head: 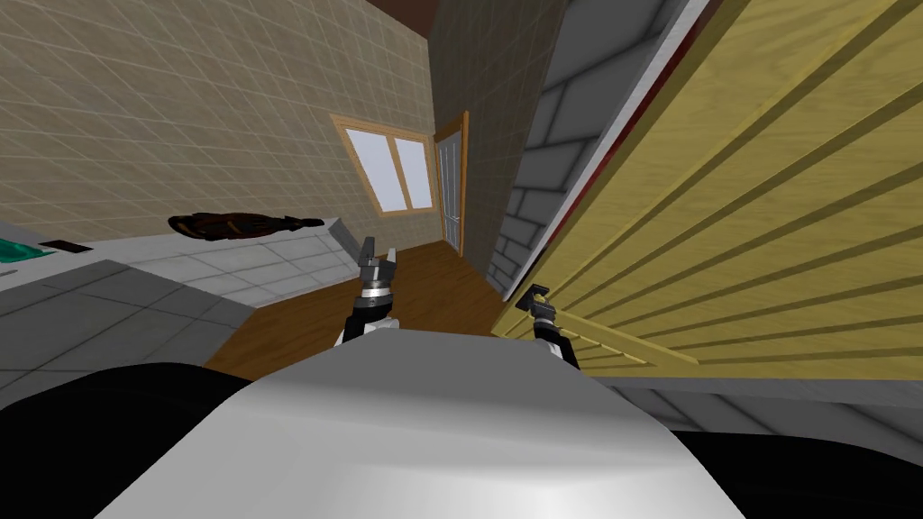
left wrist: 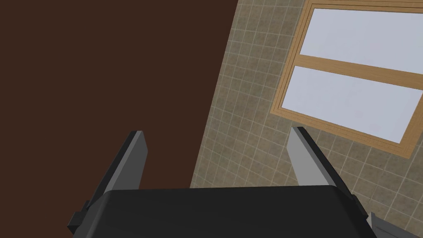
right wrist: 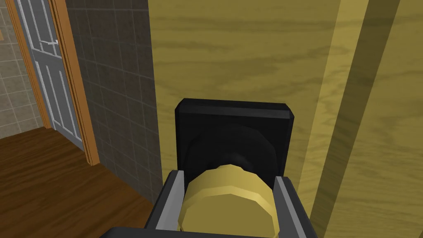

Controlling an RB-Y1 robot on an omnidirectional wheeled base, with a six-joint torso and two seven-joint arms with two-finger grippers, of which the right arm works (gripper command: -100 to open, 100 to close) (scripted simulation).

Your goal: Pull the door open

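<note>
I have the right gripper (right wrist: pixel 230 177) on the door knob (right wrist: pixel 226 204). Its two fingers (right wrist: pixel 171 198) press the round yellow knob from both sides, so the gripper is closed narrow and holds the knob. The knob sits on a square black plate (right wrist: pixel 233 120), and the plate is fixed on the yellow wooden door (right wrist: pixel 231 49).

In the head view the door (head: pixel 766 225) takes the whole right side of the scene, with long raised strips along its face. The right arm reaches forward and to the right, low, and the right gripper (head: pixel 539 299) meets the door near its left edge. Just left of this edge stands a grey block wall (head: pixel 541 180).

The edge of the door is just beside the black plate. Past this edge I see a dark tiled wall (right wrist: pixel 120 82), a brown wooden floor (right wrist: pixel 53 182) and, far away, a grey door in an orange frame (right wrist: pixel 49 70).

The left arm is bent upward in front of me, left of the right arm and well apart from the door. The left gripper (head: pixel 379 250) points up and away, and its fingers (left wrist: pixel 132 161) stand wide apart with nothing between them.

On the far left is a grey tiled counter (head: pixel 270 261) with a dark brown thing (head: pixel 239 225) lying on it; I cannot tell what it is.
</note>
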